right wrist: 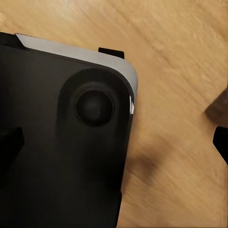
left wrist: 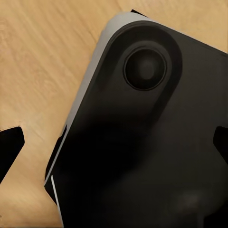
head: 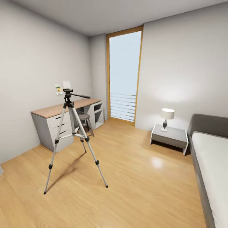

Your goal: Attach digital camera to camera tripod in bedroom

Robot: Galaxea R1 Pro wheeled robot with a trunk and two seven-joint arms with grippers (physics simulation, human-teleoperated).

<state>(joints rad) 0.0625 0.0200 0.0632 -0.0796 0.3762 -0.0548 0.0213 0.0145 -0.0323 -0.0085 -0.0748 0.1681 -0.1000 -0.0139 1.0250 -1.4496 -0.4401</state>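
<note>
The camera tripod [head: 73,126] stands upright on the light wood floor at the left of the head view, in front of the desk. Its three silver legs are spread, and its black head [head: 67,91] has a long pan handle pointing right with nothing mounted on it. The digital camera is out of view. In the left wrist view my left gripper [left wrist: 114,147] hangs open over the robot's black base [left wrist: 142,142], fingertips [left wrist: 10,151] far apart. My right gripper [right wrist: 114,145] is likewise open above the base [right wrist: 57,142] and the floor, holding nothing.
A wood-topped grey desk [head: 60,109] lines the left wall, with a stool [head: 85,117] under it and small pale items [head: 62,86] on top. A tall wood-framed window [head: 124,76] is at the back. A nightstand [head: 169,136] with a lamp [head: 166,117] and a bed [head: 212,164] are at right.
</note>
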